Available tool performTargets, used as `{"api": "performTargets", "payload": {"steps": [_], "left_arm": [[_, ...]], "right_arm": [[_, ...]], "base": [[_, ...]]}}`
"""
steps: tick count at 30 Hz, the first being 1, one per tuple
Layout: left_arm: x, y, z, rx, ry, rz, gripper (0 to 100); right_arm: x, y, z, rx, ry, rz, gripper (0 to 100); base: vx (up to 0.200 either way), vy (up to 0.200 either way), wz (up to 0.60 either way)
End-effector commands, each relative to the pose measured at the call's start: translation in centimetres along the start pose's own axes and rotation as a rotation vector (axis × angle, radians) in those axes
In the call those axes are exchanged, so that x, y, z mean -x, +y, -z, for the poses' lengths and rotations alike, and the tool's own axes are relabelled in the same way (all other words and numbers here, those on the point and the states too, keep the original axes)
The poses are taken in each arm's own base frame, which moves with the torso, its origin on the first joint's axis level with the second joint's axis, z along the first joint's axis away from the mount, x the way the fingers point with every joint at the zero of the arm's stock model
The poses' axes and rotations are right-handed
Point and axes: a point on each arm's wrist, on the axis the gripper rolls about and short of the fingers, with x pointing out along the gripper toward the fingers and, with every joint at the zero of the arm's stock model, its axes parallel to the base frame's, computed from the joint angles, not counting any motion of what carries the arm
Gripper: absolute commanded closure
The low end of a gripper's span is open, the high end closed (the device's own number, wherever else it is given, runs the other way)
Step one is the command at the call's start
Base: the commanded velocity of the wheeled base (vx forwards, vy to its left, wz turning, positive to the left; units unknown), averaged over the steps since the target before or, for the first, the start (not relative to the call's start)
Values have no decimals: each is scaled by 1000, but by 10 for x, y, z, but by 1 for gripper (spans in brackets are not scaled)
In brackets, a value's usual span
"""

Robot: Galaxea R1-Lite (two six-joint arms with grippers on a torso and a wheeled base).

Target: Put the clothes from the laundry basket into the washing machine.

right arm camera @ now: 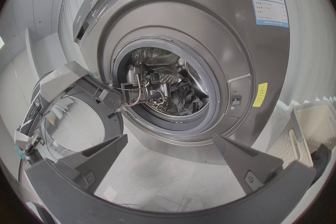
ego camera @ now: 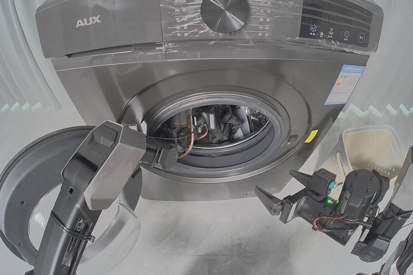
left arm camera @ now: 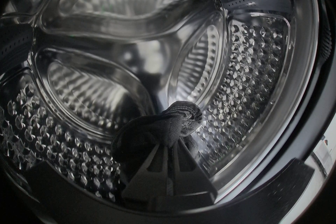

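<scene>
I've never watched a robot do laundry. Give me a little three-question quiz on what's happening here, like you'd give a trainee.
1. True or false: the door of the washing machine stands open.
2. What does the left gripper hold inside the drum? A) a dark cloth B) a white towel C) nothing
3. Fill in: the right gripper, outside near the laundry basket, has its fingers ____.
Key: 1 true; 2 A; 3 open.
</scene>
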Motion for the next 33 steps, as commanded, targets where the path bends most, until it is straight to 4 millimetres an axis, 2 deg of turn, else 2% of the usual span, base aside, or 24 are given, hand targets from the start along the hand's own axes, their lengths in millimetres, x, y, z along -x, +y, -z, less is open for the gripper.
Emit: {"api": "performTargets", "payload": {"steps": [1, 10, 11, 22, 26, 30, 33], "left_arm": [[-17, 9, 27, 0, -34, -39, 100], [-15, 8, 24, 1, -23, -39, 100], [-15, 8, 25, 1, -20, -39, 0], [-8, -17, 19, 37, 3, 4, 0], [12, -32, 19, 31, 105, 58, 0], [43, -49, 25, 32, 251, 180, 0], [54, -57, 35, 17, 295, 215, 0]], "right_arm": [[0, 0, 1, 0, 4, 1, 0], [0, 0, 1, 0, 4, 1, 0], [0, 0, 1, 0, 4, 1, 0], [1, -1, 0, -1, 1, 2, 0], [1, -1, 0, -1, 1, 2, 0], [1, 0, 0, -1, -1, 1, 0], [1, 0, -1, -1, -2, 1, 0]], "base": [[0, 0, 0], [0, 0, 0], [0, 0, 0], [0, 0, 0], [0, 0, 0], [0, 0, 0], [0, 0, 0]]}}
